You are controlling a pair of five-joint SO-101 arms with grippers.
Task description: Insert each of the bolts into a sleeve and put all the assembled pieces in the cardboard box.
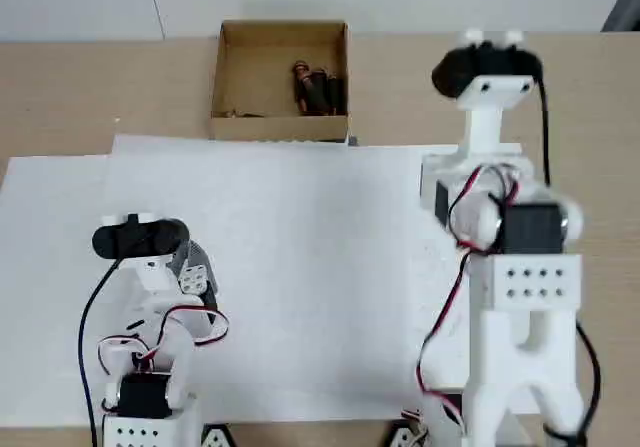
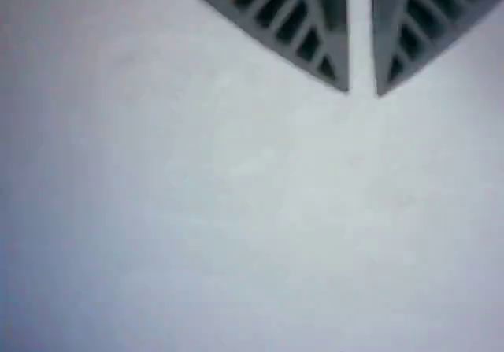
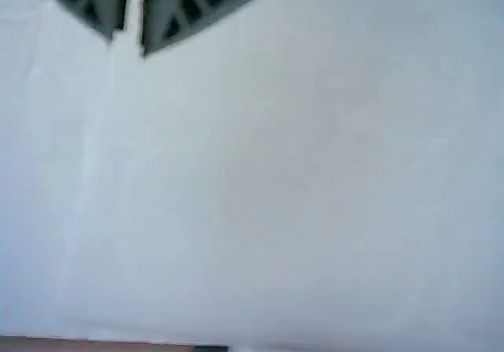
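Several assembled pieces [image 1: 318, 87] inside cardboard box [image 1: 260, 79]; left hand [image 2: 362, 90], right hand [image 3: 126, 43] both together.

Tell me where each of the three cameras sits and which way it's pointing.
High view: fixed above the table, looking down on the white paper, the cardboard box holding assembled pieces, and two arms.
Left wrist view: on the left arm's wrist, facing down at the paper past the left gripper, fingers closed.
Right wrist view: on the right arm's wrist, facing down at the paper past the right gripper, fingers closed.
Shared: all three show the paper.
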